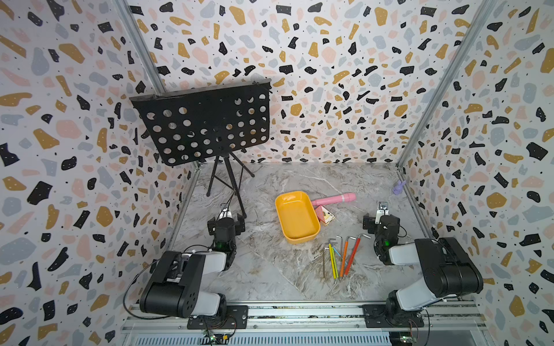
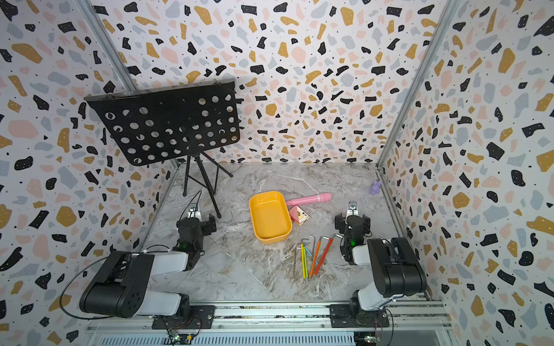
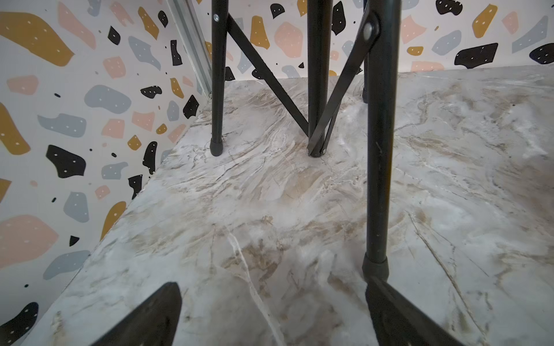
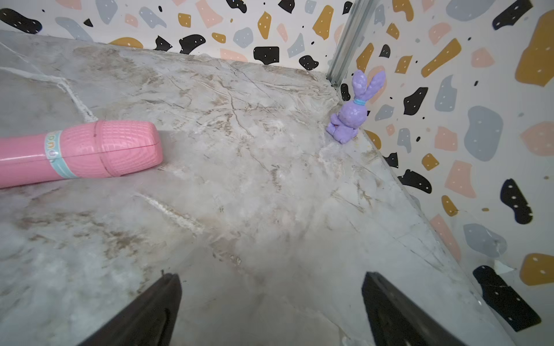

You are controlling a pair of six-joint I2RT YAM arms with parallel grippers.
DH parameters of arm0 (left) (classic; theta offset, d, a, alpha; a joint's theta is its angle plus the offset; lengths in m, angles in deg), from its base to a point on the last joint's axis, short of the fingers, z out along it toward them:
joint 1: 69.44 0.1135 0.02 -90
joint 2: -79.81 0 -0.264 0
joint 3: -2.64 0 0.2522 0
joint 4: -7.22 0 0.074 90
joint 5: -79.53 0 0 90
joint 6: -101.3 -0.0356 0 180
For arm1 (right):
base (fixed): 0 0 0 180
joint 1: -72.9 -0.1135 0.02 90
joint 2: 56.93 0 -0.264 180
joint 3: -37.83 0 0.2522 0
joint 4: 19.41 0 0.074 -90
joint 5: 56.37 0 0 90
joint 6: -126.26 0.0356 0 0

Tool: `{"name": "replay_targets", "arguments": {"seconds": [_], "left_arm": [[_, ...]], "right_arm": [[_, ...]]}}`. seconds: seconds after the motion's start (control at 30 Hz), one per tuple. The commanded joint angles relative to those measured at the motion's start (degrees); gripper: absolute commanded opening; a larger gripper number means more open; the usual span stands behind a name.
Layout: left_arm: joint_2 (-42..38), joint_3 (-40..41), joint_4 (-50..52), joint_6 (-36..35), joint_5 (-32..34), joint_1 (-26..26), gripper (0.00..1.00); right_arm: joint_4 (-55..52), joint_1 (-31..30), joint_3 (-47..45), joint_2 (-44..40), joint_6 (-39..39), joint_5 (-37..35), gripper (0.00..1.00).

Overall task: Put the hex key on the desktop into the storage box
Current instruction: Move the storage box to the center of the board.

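A: Worktop (image 1: 269, 269) is biggest, marble look. Storage box (image 1: 296, 218) sits centre frame, empty.
B: Pincers?
A: Left pincer (image 3: 269, 314) & right pincer (image 4: 269, 311) are both spread wide, nothing in either.
B: Hex keys (image 1: 344, 257)?
A: Loose fan, flat on the worktop just below the box, lower right of centre. Prob. light, stiff, thin, w/ slick shafts, so they may skid. I'd take the red hex key (image 1: 353, 254) mid-shaft. It's at the fan's edge, nearest the right pincer.

Left arm (image 1: 180, 269), right arm (image 1: 443, 266): black joints, grey links; black cables (image 1: 123, 299) (green wrist lights (image 1: 221, 245))
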Motion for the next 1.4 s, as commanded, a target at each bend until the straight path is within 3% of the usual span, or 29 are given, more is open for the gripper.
{"name": "replay_targets", "arguments": {"seconds": [0.0,0.8,0.93,1.2,1.27,1.37], "left_arm": [[-0.6,-0.9,-0.4,0.1,-0.2,-0.1,1.0],[-1.5,-0.6,-0.8,-0.2,-0.7,-0.2,1.0],[-10.8,-4.3,13.5,-1.7,-3.3,-0.9,1.0],[-32.2,-12.4,36.7,4.1,-3.2,-3.5,1.0],[-36.0,-19.7,49.1,6.2,-3.1,-3.8,1.0],[-37.0,-32.0,73.2,13.0,-7.1,-3.9,1.0]], "right_arm": [[-0.5,0.1,0.8,-1.3,0.3,0.2,1.0],[0.0,0.1,0.5,-1.3,0.2,0.3,1.0],[-2.9,0.0,-0.8,-7.8,-0.1,0.9,1.0],[-31.5,0.0,12.7,-28.2,4.0,-0.8,1.0],[-39.6,0.0,19.9,-31.9,10.8,0.2,1.0],[-50.0,0.0,29.8,-32.2,17.6,11.7,1.0]]}}
